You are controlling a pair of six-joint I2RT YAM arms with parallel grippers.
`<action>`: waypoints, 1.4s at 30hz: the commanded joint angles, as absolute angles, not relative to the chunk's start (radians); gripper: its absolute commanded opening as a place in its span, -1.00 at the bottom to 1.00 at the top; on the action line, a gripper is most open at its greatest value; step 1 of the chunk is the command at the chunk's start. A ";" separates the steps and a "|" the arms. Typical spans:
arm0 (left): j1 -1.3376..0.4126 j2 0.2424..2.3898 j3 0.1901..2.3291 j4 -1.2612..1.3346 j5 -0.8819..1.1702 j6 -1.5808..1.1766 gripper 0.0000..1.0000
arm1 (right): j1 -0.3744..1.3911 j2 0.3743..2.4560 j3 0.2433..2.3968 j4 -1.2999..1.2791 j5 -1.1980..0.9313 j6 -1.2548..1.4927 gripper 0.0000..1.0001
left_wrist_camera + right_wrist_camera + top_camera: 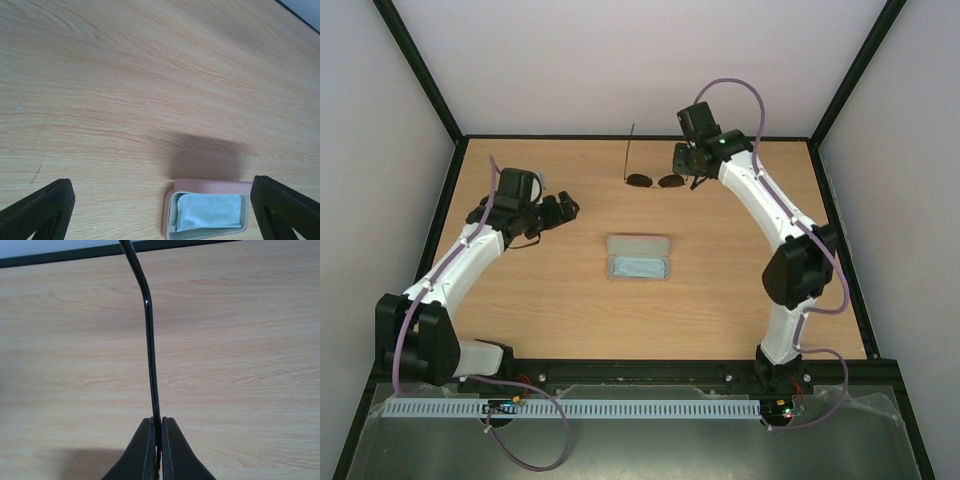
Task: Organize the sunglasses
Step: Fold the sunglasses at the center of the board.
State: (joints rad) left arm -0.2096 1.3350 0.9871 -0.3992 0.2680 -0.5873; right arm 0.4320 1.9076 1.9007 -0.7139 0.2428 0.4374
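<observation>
The sunglasses (655, 181) sit at the back middle of the table, two round dark lenses side by side and one temple arm pointing toward the back wall. My right gripper (687, 163) is at their right end, shut on the other temple arm. In the right wrist view that thin black temple arm (149, 340) runs up from between the closed fingertips of the right gripper (158, 429). My left gripper (566, 208) is open and empty, left of the sunglasses and up-left of the case. In the left wrist view the left gripper (161, 192) has both its fingers spread wide.
An open pink case (638, 258) lies at the table's centre with a light blue cloth (640, 267) inside. The case (171, 210) and the cloth (210, 211) also show low in the left wrist view. A black frame edges the table.
</observation>
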 commanded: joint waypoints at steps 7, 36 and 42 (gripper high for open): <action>-0.202 1.343 1.055 -0.509 0.314 -0.506 0.98 | 0.657 1.659 1.654 -0.790 0.242 0.418 -0.97; -0.455 1.227 0.921 -0.477 0.228 -0.625 0.98 | 0.735 1.412 1.314 -0.688 0.156 0.437 -0.97; -0.534 1.280 0.988 -0.480 0.194 -0.645 0.98 | 0.735 1.396 1.293 -0.681 0.147 0.436 -0.97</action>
State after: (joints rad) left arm -0.4950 1.2507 0.9241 -0.4843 0.2256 -0.6220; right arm 0.7280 1.4246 1.3098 -0.6819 0.1600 0.4343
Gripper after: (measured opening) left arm 0.989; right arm 0.013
